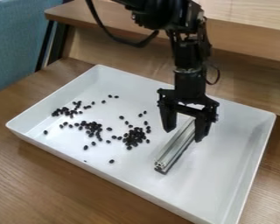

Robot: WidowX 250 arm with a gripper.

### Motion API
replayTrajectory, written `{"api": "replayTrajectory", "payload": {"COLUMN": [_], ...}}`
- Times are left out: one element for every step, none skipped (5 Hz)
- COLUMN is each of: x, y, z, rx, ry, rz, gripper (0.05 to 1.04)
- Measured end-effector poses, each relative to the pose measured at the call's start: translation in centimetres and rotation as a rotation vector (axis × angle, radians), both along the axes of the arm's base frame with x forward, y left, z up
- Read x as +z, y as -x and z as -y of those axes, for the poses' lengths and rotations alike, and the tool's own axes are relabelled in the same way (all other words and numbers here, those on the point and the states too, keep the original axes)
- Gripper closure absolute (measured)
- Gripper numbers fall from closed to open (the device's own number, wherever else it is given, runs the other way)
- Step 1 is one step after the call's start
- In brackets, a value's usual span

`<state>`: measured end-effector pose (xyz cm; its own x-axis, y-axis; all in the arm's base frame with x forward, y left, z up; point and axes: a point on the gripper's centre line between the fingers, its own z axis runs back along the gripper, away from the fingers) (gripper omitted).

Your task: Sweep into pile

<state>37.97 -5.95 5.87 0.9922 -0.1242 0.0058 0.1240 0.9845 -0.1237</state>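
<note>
- Biggest thing here is the wooden table, and my white tray sits on it. Everything I'm working on is inside the tray.
- Next up, my gripper: it hangs down over the tray, right of the middle in the camera view. Fingers are spread apart with the bar between them, and I can see a gap on the left side of the bar, so I wouldn't call that a pinch.
- My sweeping tool, the metal bar, looks to be lying on the tray floor. Long axis goes slantwise, roughly in line with the tray's short sides. One end face points at the near side, toward the lower left of the view; the other end goes back up between my fingers. So a long side faces the beans, which IMO is handy for a broad push.
- Smallest stuff, the dark beans: left of the bar, well, not one pile lol. I count three loose clumps plus strays around them, including a few singles toward the near side.
- Progress, my guess: partly bunched at best. Left to do: close on the bar, bring the clumps together, collect the strays.
</note>
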Motion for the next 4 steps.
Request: {"api": "replayTrajectory", "payload": {"x": [-0.8,-1.2,-2.4,-3.1], "y": [0.0,0.1,0.6,0.7], "z": [0.0,-0.3,0.0,0.0], "rx": [-0.001,-0.008,-0.014,-0.015], "ry": [-0.033,-0.054,-0.069,-0.071], "rz": [-0.010,-0.009,-0.034,-0.034], "gripper": [0.085,0.085,0.085,0.134]}}
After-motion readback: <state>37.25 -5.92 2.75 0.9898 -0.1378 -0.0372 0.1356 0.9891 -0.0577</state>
